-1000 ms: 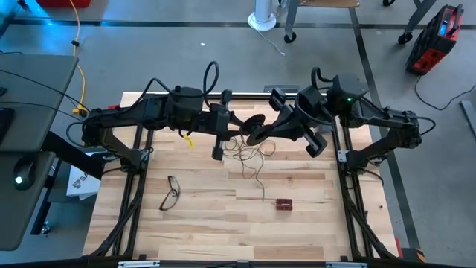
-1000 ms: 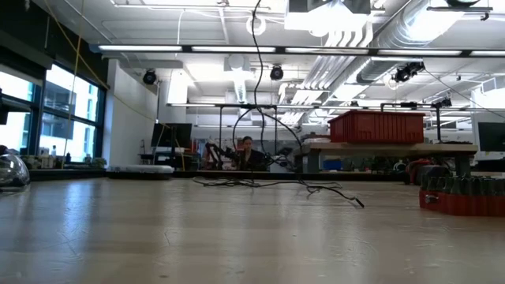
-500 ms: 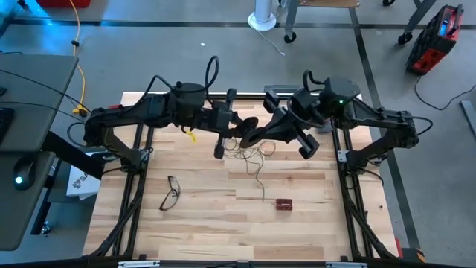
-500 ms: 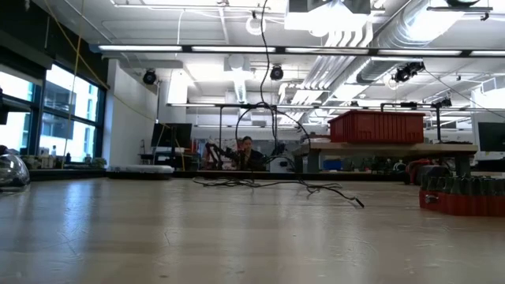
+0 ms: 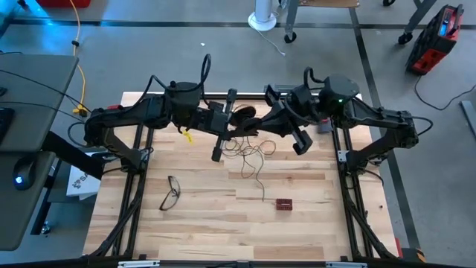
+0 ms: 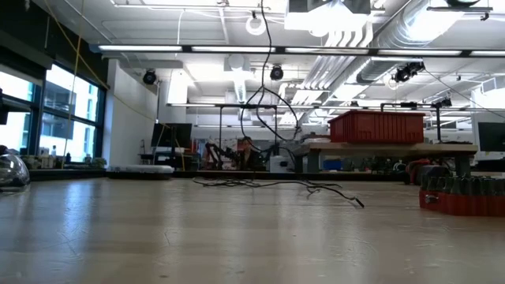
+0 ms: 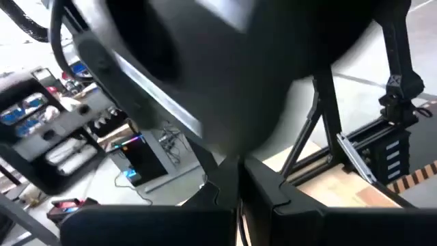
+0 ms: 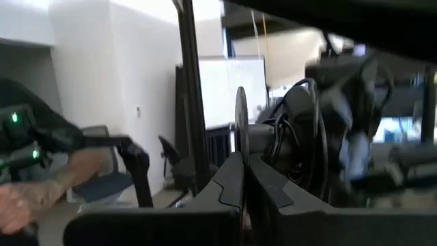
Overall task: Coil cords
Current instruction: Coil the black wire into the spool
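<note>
Left gripper (image 5: pixel 232 121) has just finished closing; fingers now together, up against the reel (image 5: pixel 242 117) above the far middle of the table (image 5: pixel 297 216). My left wrist view is mostly blocked by the reel's dark disc, so I can't confirm the wire is actually pinched. Right gripper (image 5: pixel 260 128) stays clamped on the reel's edge, seen edge-on between its fingers (image 8: pixel 229 179) in the right wrist view. Both arms have drifted closer together. The cord (image 5: pixel 249 152) hangs from the reel in loose loops, tangled on the wood below, tail running toward the small red block (image 5: pixel 284 203). My read: next wrap is set up, most wire still uncoiled. Eyeglasses (image 5: pixel 172 192) well clear.
</note>
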